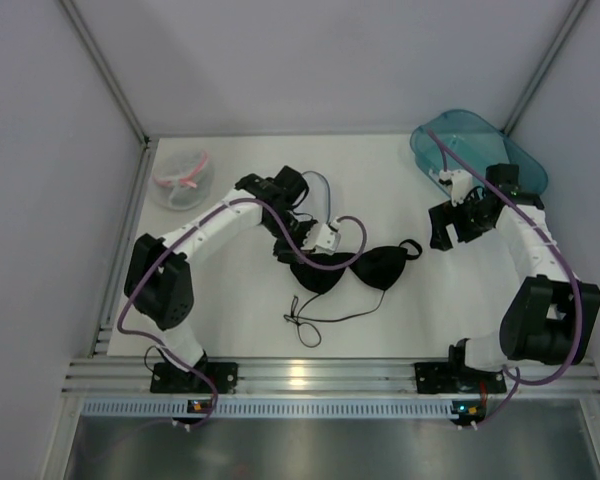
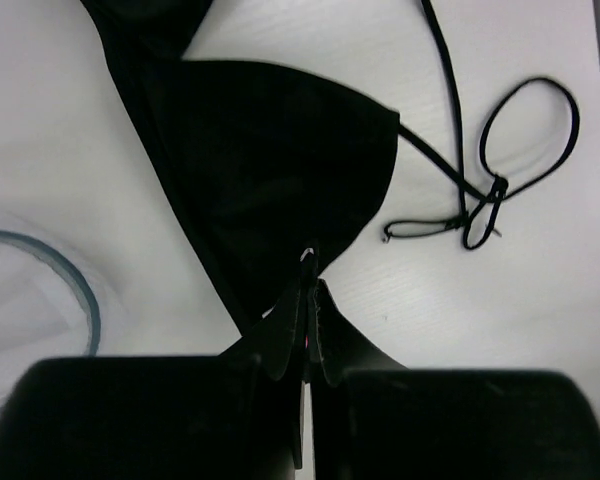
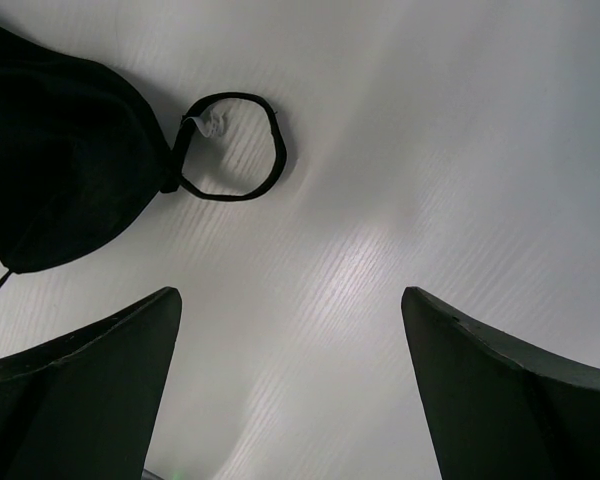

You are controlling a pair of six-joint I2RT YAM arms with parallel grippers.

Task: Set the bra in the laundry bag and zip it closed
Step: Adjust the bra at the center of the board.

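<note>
The black bra point(image 1: 352, 270) lies flat mid-table, its thin straps trailing toward the front edge. My left gripper point(image 1: 292, 250) is at the bra's left cup. In the left wrist view this gripper point(image 2: 308, 292) is shut, above the edge of the cup point(image 2: 280, 160). The laundry bag point(image 1: 320, 190) lies just behind the left wrist and is mostly hidden by the arm; its thin grey-blue rim point(image 2: 80, 290) shows at the left of the left wrist view. My right gripper point(image 1: 445, 228) hovers open to the right of the bra. Its view point(image 3: 290, 300) shows bare table between the fingers, the other cup point(image 3: 60, 180) up left.
A round mesh bag with a pink rim point(image 1: 180, 178) sits at the back left. A teal plastic bin point(image 1: 475, 145) stands at the back right, just behind the right arm. A loop of strap point(image 3: 230, 150) lies beside the right cup. Grey walls enclose the table.
</note>
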